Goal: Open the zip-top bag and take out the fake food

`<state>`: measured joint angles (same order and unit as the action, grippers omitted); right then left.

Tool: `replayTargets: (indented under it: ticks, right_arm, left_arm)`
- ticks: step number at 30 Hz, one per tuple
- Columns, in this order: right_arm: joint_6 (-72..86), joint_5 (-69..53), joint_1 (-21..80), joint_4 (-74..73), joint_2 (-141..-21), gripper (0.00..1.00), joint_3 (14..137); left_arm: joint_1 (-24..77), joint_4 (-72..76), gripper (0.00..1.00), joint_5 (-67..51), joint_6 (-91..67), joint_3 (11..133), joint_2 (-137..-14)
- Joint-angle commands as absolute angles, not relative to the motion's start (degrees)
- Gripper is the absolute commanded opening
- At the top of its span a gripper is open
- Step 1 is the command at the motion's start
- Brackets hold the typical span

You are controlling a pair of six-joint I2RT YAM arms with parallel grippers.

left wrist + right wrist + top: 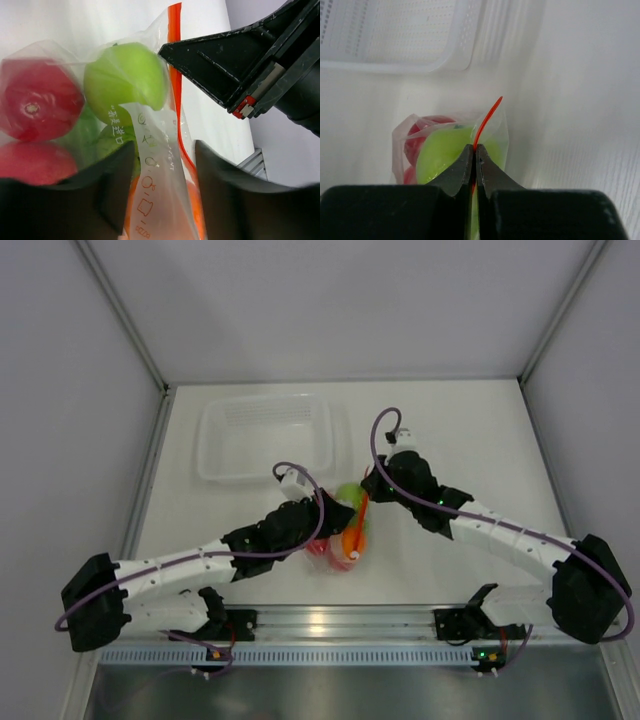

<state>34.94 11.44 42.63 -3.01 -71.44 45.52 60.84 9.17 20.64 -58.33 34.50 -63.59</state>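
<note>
The zip-top bag (345,532) lies at the table's middle, holding fake food: a lime green fruit (125,80), red fruits (35,105) and something orange low down. Its orange-red zipper strip (174,30) stands on edge. My right gripper (475,147) is shut on that strip (487,120), with the green fruit (442,150) just behind; its fingers (210,60) also show in the left wrist view. My left gripper (165,190) is open, its jaws astride a loose clear flap of the bag (155,165) without pinching it. In the top view the left gripper (322,522) and the right gripper (368,494) meet at the bag.
A white rigid rectangular basket (262,435) stands at the back, left of centre, and shows in the right wrist view (395,35). White walls enclose the table on three sides. A metal rail (330,620) runs along the near edge.
</note>
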Motion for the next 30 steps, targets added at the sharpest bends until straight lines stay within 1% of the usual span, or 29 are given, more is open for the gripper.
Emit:
replayTargets:
  ticks: [1,4,7,10,14,17,19,22,27,30]
  right_arm:
    - [23.5,3.9,41.4,1.9,-71.7,0.00,49.3]
    - [18.9,1.9,41.1,0.2,-70.9,0.00,51.6]
    - [14.4,-2.0,40.9,-3.6,-70.5,0.00,55.0]
    - [9.4,-8.8,40.9,-7.3,-70.2,0.00,58.4]
    - [4.7,-16.1,40.9,-12.9,-68.8,0.00,62.9]
    - [0.5,-24.5,41.0,-16.6,-67.7,0.00,64.7]
    - [-3.9,-26.1,41.4,-18.8,-67.1,0.00,65.5]
    - [-7.5,-28.6,42.4,-21.3,-65.0,0.00,65.7]
    - [-12.9,-36.0,42.7,-22.9,-61.6,0.00,64.5]
    - [-14.1,-37.2,42.8,-24.8,-61.1,0.00,65.2]
  left_arm:
    - [59.8,6.0,0.62,20.8,-50.7,38.3,-61.8]
    - [57.6,0.5,0.85,20.0,-47.8,40.7,-61.1]
    - [53.8,-3.3,0.90,18.5,-43.9,42.4,-58.8]
    - [50.5,-4.7,0.92,16.8,-34.6,44.3,-55.7]
    - [50.3,-4.5,0.95,13.0,-23.4,45.9,-51.8]
    - [50.2,-1.9,0.95,5.9,-16.0,45.1,-49.5]
    - [50.2,-0.6,0.93,0.3,-12.1,44.4,-47.9]
    - [50.2,2.6,0.94,-3.7,-8.9,43.0,-45.9]
    - [50.1,6.5,0.96,-3.5,-7.0,41.4,-44.9]
    - [50.1,7.7,0.97,-5.4,-7.0,41.5,-46.8]
